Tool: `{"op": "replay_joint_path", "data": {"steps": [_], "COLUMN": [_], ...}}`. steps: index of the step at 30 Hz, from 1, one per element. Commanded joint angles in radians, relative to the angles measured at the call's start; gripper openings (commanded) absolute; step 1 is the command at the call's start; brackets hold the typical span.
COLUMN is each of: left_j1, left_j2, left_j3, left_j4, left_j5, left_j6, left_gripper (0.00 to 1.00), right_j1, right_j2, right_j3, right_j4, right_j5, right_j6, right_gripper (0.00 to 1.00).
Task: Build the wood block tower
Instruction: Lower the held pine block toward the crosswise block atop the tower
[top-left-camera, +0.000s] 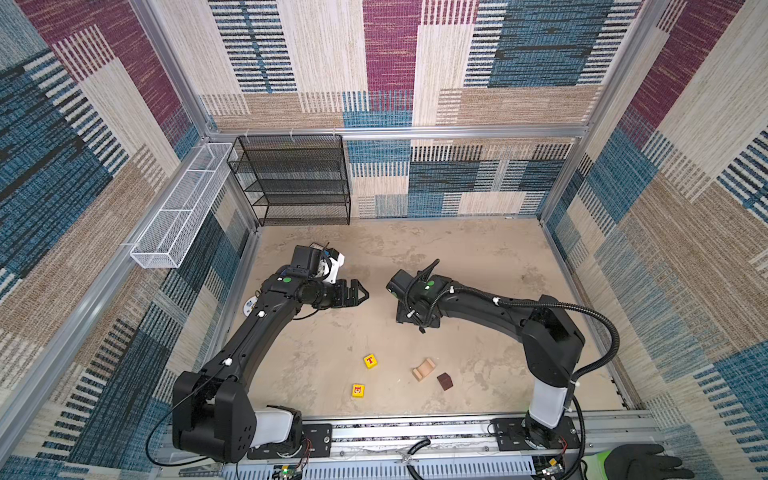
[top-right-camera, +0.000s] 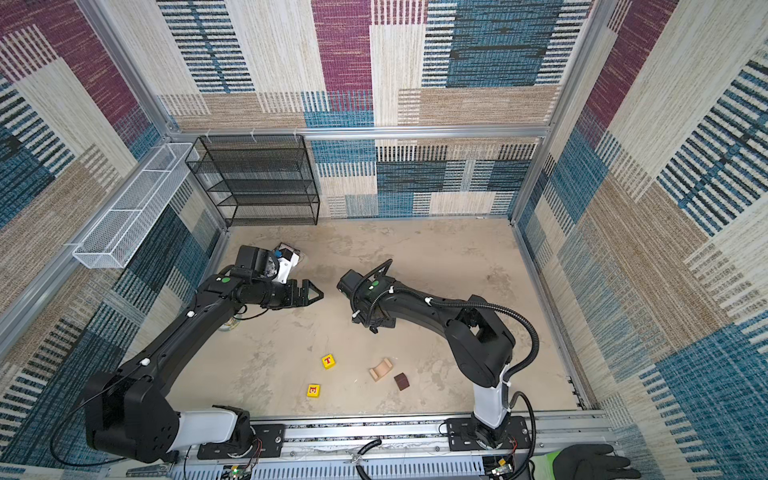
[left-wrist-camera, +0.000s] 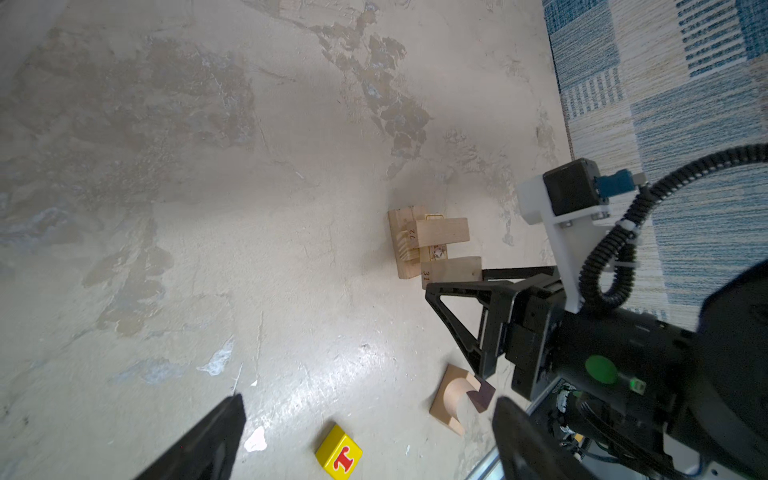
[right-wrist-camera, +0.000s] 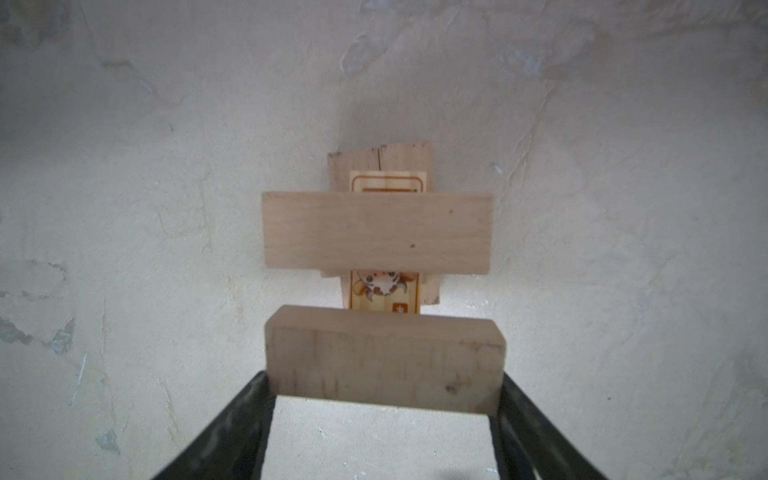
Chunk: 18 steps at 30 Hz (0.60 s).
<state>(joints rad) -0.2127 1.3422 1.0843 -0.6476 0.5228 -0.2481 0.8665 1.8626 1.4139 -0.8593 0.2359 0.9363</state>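
Blocks sit in two groups on the bench (top-left-camera: 478, 257). Near its middle, hidden under the wrist of the right arm (top-left-camera: 478, 297) in both top views, stands the partly built tower (left-wrist-camera: 419, 245). The left wrist view shows pale base bars (left-wrist-camera: 398, 226) lying flat, a printed block (left-wrist-camera: 436, 252) laid along them, and a pale cross bar (left-wrist-camera: 442, 232) set across that block. The right tool (right-wrist-camera: 384, 384) is closed on a second bar (right-wrist-camera: 384, 357), which spans the gap between the black fingers (right-wrist-camera: 245, 415) so that they press on its two ends. The second bar runs parallel to the cross bar, just beside it, over the near end of the printed block; whether it rests on the tower or hangs just above it cannot be told. The left tool (top-left-camera: 360, 291) hangs above the bench to the left of the tower, apart from it, its jaws spread wide with nothing between them. Nearer the arms' bases lie the loose pieces: a yellow T cube (top-left-camera: 370, 360), a yellow picture cube (top-left-camera: 358, 390) closer to the front rail (top-left-camera: 415, 432), a pale arch (top-left-camera: 424, 369) to their right, and a dark brown cube (top-left-camera: 444, 381) just beside the arch. A round white disc (top-left-camera: 249, 306) peeks from under the left arm (top-left-camera: 257, 328) at the bench's left edge. A black mesh shelf (top-left-camera: 299, 178) stands at the back of the bench
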Motion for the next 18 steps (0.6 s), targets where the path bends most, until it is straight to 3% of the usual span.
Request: {"op": "replay_joint_path", "data": {"steps": [1, 18], "left_j1": [0.01, 0.028], "left_j2": [0.0, 0.006], "left_j3": [-0.005, -0.015], "left_j4": [0.021, 0.043], "left_j5": [0.032, 0.086], "left_j6": [-0.009, -0.025], "left_gripper": [0.98, 0.97], "right_j1": [0.002, 0.002], "right_j2": [0.007, 0.035], "right_j3": [0.012, 0.044], "right_j4": [-0.005, -0.012], "right_j5": [0.022, 0.019], "right_j6": [-0.01, -0.017], "right_gripper": [0.42, 0.43]}}
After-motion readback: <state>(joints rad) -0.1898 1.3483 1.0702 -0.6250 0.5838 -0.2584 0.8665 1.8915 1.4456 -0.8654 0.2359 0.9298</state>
